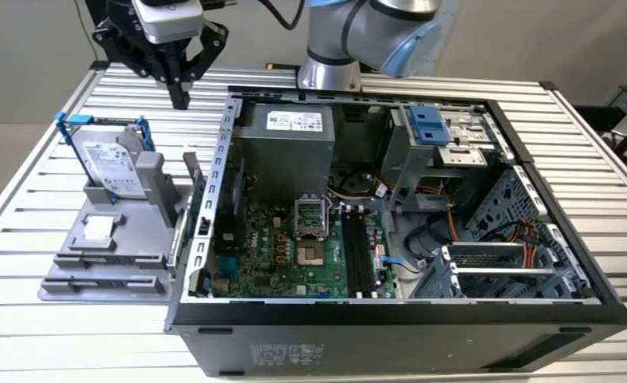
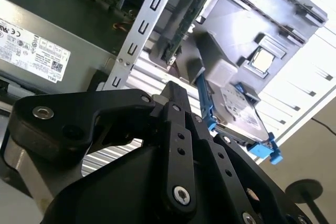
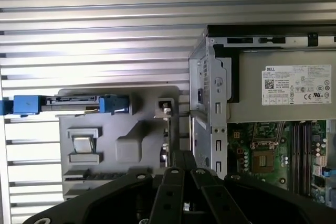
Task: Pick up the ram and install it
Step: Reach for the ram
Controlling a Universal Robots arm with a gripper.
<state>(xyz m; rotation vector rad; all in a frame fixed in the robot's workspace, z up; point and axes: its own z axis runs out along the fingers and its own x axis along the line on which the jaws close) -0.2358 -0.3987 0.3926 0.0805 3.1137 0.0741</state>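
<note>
- Jaws first: the gripper (image 1: 179, 96) has its two fingers pressed together with nothing between them, and both wrist views agree.
- You're hanging in the upper left of the exterior view. The tips point down over the slatted table (image 1: 37, 335), past the far end of the grey holder (image 1: 84, 267) and clear above it.
- The ram (image 1: 195, 179) stands on its long edge in that holder, in the long slots at its near end. In the second wrist view the ram (image 2: 185, 19) is at the top right.
- Also on the holder, left of centre, the hard drive (image 1: 112, 163) leans upright in its blue bracket (image 1: 67, 120). It's not your target.
- Centre of the exterior view: the motherboard (image 1: 266, 263) lies in the case, and its long black slots (image 1: 361, 255) look unfilled, as far as I can tell.
- My read: you're on the approach for the pick. Nothing is grasped and the install hasn't begun.
- A pick from here calls for parted jaws set across the ram's thin faces and a straight descent. Keep clear of the case wall and the drive bracket.
</note>
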